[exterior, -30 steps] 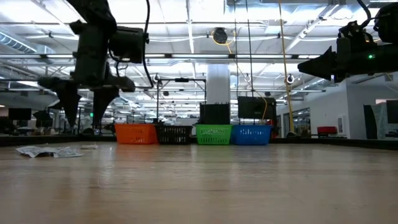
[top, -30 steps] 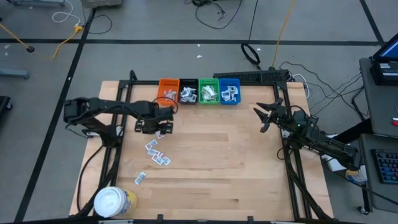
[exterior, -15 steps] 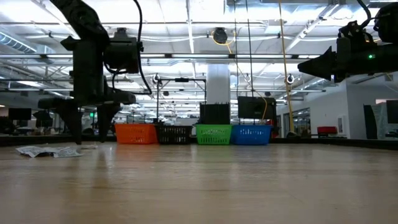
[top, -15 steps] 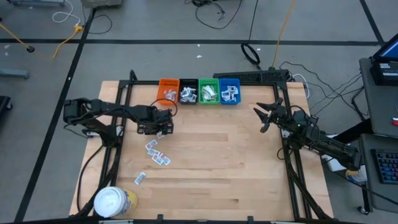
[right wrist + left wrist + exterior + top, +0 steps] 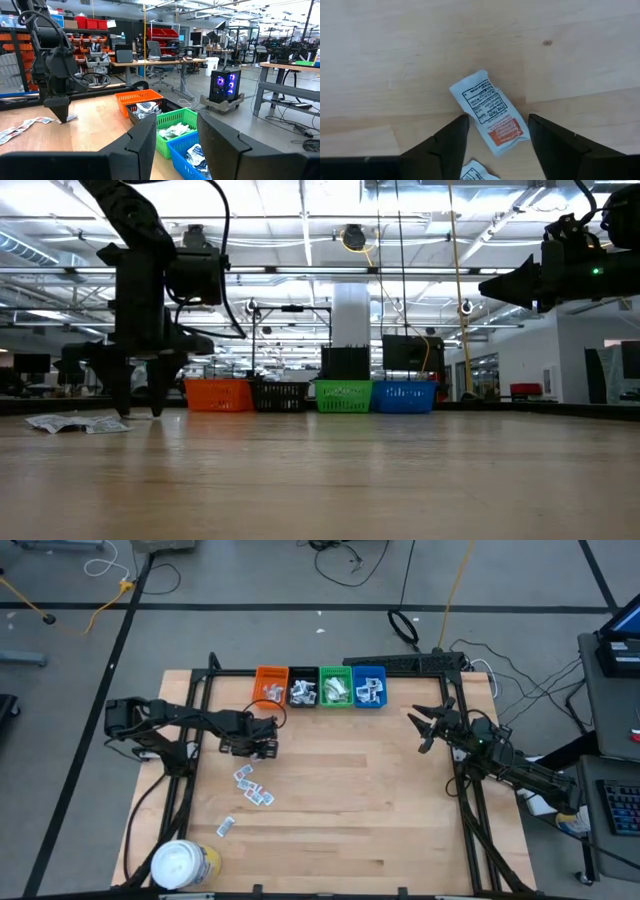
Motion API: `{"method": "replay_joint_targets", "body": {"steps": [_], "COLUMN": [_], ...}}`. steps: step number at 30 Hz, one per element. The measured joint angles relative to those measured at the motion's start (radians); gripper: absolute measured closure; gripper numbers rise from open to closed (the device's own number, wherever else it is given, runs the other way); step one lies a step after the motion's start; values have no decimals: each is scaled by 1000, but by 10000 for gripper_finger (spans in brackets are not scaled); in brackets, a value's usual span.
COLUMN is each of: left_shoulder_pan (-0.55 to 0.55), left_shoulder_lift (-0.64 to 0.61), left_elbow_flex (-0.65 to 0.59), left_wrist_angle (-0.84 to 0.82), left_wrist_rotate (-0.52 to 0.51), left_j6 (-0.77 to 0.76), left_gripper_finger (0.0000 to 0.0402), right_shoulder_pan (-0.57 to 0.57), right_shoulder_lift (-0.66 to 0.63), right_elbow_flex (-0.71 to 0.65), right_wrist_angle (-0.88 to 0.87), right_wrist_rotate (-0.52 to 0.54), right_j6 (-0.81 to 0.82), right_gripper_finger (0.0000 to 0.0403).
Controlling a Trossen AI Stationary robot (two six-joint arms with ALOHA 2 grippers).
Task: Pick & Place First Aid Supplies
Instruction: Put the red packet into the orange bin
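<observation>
Wood table (image 5: 380, 790) | left tool (image 5: 495, 131) open astride packet (image 5: 489, 114), empty | second packet (image 5: 476, 172) cut off

You have bare table (image 5: 380, 790) across the middle and right. The four bins (image 5: 320, 687) line the far edge. Loose packets (image 5: 252, 787) lie left of centre, and the yellow tub (image 5: 182, 865) blocks the near left corner.
</observation>
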Motion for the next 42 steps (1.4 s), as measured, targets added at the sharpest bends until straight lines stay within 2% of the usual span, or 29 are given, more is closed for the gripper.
{"method": "replay_joint_targets", "body": {"steps": [4,15,20,30,37,42], "left_shoulder_pan": [0,1,8,19,51,151], "left_shoulder_lift": [1,-28,-81,-196,-208,-155], "left_elbow_flex": [-1,-5,16,159,213,273], "left_wrist_angle": [-7,-52,-140,-321,-376,-380], "left_wrist_rotate": [5,4,63,69,73,73], "left_j6": [13,48,62,141,139,201], "left_gripper_finger": [229,389,391,397,398,398], "right_shoulder_pan": [0,0,0,0,0,0], "right_shoulder_lift": [0,0,0,0,0,0], "right_elbow_flex": [0,0,0,0,0,0], "right_wrist_angle": [0,0,0,0,0,0], "right_wrist_rotate": [0,0,0,0,0,0], "right_j6": [0,0,0,0,0,0], "right_gripper_finger": [264,264,264,264,264,264]}}
